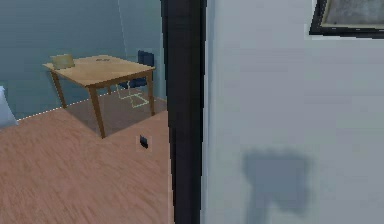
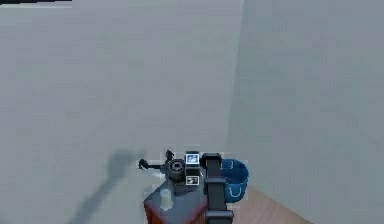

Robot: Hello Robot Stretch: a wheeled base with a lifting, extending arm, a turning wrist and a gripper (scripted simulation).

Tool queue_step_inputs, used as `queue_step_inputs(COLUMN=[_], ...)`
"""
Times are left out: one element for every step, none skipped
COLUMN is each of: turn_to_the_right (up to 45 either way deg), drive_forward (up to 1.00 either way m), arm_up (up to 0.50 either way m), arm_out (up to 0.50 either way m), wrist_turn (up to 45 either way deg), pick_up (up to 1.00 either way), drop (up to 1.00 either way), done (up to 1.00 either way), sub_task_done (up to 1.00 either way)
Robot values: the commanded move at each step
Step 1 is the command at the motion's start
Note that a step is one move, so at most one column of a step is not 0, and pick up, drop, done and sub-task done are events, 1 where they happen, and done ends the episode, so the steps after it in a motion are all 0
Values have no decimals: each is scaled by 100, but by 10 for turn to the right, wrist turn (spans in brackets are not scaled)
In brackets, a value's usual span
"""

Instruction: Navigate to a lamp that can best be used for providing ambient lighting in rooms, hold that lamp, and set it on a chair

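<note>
In the arm side view my gripper [image 2: 152, 166] reaches toward a white wall from the end of the dark arm [image 2: 214, 195]. Just below it, a small pale thing [image 2: 166, 198] stands on a reddish-brown surface [image 2: 158, 212] at the picture's bottom edge. The gripper holds nothing. In the forward view a blue chair [image 1: 145, 62] stands behind a wooden table [image 1: 103, 72] at the left, through a doorway.
A dark door frame [image 1: 184, 110] rises in the forward view's middle, with white wall and a framed picture [image 1: 348, 17] to its right. A tan thing [image 1: 63, 60] lies on the table, and a small dark thing [image 1: 144, 142] on the wooden floor. A blue bin [image 2: 236, 178] stands by the arm.
</note>
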Motion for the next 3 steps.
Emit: queue_step_inputs(turn_to_the_right=[0,0,0], drive_forward=[0,0,0], arm_up=[-30,0,10], arm_out=[0,0,0], wrist_turn=[0,0,0], pick_up=[0,100,0], drop=[0,0,0], done=[0,0,0], sub_task_done=[0,0,0])
